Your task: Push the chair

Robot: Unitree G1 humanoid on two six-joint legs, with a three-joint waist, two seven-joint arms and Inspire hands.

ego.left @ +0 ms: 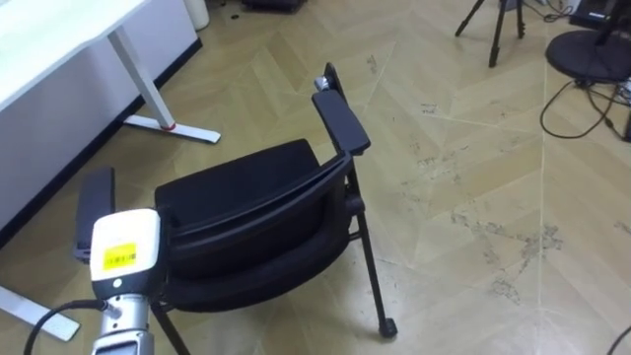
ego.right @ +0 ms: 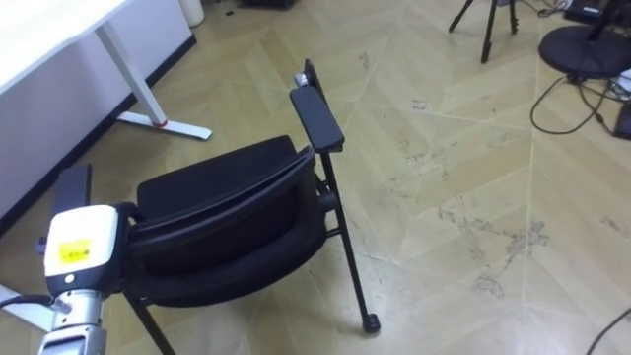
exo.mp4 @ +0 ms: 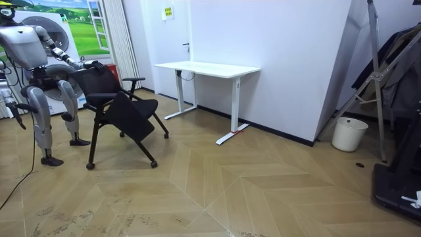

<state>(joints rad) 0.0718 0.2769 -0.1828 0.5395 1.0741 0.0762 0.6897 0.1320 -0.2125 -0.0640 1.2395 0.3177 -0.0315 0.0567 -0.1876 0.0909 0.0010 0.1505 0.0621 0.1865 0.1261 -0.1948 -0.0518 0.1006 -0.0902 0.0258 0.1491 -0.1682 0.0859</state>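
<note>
Left hand (ego.left: 125, 248) sits lowest in the eye view, its white back turned up at me. It is at the left end of the chair's (ego.left: 256, 212) backrest, touching the top edge. The hand is closing to grip there.

Chair: black, on thin black legs, directly in front of me with its back towards me and its seat facing away.
- Left armrest (ego.left: 96, 202) is just beside my hand, on the outer side.
- Right armrest (ego.left: 340, 120) is at the chair's far right, pad angled upward.
- One caster (ego.left: 387, 328) is on the parquet floor (ego.left: 463, 197), below the chair's right side.

Room view: I stand upright behind the chair (exo.mp4: 118, 105), at the room view's left of it, with one arm reaching to the top of the backrest. The seat pan is about level. The casters are on the floor.

Around the chair:
- White desk (ego.left: 59, 30) is left of the chair, its white foot (ego.left: 173, 126) near the chair's front left.
- Tripod legs (ego.left: 493, 25) and a round black base (ego.left: 592, 49) with loose cables (ego.left: 582, 104) are well apart from the chair, ahead and to the right.
- White bin (exo.mp4: 348, 133) is far beyond the desk from the chair, against the wall.
</note>
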